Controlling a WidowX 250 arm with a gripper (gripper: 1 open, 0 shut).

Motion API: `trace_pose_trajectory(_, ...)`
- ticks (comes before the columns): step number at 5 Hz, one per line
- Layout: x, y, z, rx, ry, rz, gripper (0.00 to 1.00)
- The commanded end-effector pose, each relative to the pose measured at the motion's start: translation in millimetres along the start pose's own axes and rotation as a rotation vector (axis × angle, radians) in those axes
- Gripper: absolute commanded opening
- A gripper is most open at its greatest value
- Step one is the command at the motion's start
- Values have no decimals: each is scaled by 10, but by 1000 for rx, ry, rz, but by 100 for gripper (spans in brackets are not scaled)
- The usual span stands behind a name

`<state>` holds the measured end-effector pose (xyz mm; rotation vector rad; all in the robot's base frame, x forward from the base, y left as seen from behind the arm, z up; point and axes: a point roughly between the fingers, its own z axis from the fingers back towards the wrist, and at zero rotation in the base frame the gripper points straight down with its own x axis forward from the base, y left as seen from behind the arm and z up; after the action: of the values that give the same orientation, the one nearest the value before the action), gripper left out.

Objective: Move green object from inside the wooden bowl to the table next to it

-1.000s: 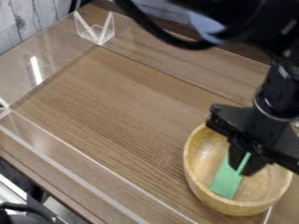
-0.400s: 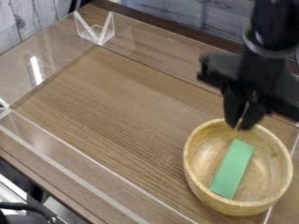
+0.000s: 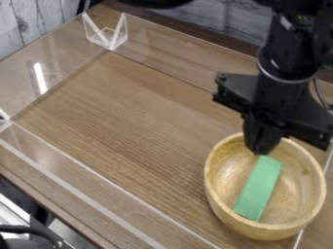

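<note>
the black fingers [image 3: 264,143] of the robot's hand are closed together, their tips pointing downward over the far part of the round, light tan wooden bowl [image 3: 216,190]. the bulky black hand [image 3: 279,83] comes in from the upper right of the view, its wide, knuckled body spread above the bowl and hiding a stretch of the desk behind it. a thick dark cable [image 3: 163,14] arcs across the top, beside the arm. counting things up, there is one bowl, one flat, elongated bright green block [image 3: 259,191] and one small clear plastic bracket [image 3: 107,35] near the far left corner of the brown wood-grain desk [image 3: 124,122]. the green block lies inside the bowl, on its bottom, running lengthwise from the near side toward the far side with a slight slant. it sits below the fingers and a little nearer the camera, apart from them, its far end closest to their tips. the bowl stands on the desk, toward the near right.
</note>
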<state>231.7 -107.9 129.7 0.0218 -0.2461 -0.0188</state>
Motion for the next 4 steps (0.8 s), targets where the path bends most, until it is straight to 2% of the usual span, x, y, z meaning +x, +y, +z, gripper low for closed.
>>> trace_pose_trajectory(1, -36, 5, 49, -30, -38, -55, 0)
trace_pose_trajectory(3, 8, -117, 7, -36, -43, -110, 0)
trace_pose_trajectory(4, 37, -36, 97, -30, -58, -35, 0)
